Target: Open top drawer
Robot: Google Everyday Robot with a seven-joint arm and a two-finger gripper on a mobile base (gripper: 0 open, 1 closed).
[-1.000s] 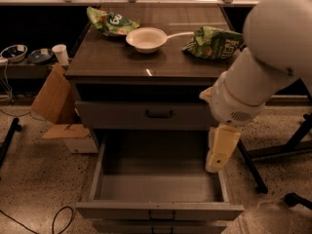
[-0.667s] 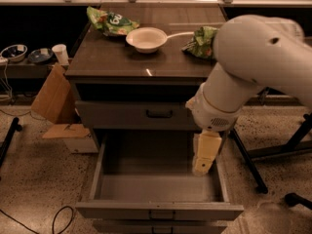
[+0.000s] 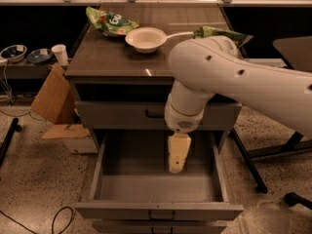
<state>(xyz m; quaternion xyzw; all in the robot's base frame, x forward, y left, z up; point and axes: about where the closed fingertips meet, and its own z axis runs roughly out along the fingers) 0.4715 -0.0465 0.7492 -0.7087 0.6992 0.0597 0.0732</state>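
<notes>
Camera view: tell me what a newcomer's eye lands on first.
The big white arm sweeps in from the right, its gripper hanging down over the pulled-out lower drawer, which looks empty. Just above, the top drawer sits shut, and a white bowl rests on the cabinet top.

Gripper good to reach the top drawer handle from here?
Probably yes: the gripper hangs over the open lower drawer, just below the uncovered handle on the top drawer; nothing lies between.
</notes>
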